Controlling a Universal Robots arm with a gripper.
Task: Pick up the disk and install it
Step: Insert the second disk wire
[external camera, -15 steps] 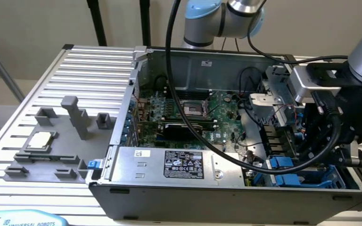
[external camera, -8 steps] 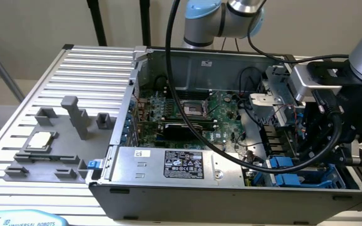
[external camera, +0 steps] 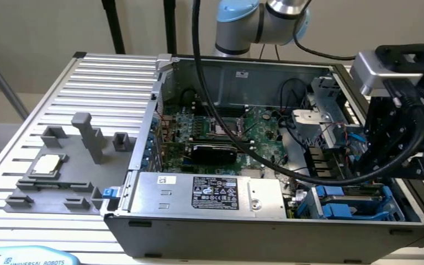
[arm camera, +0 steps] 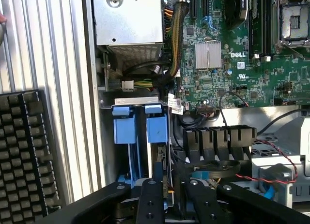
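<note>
An open grey steel computer case (external camera: 271, 234) lies on a ribbed aluminium desk (external camera: 86, 83), its green motherboard (external camera: 227, 130) exposed beside the boxy grey power supply (external camera: 205, 193). The matte black hand (arm camera: 169, 185) hangs low over the drive bay at the case's corner, on the exterior view's right. Its two flat fingers (arm camera: 148, 200) stand slightly apart, not yet pinching the thin edge of the disk (arm camera: 157, 141). The disk sits upright in the bay in its glossy blue plastic carrier, directly beneath the hand.
</note>
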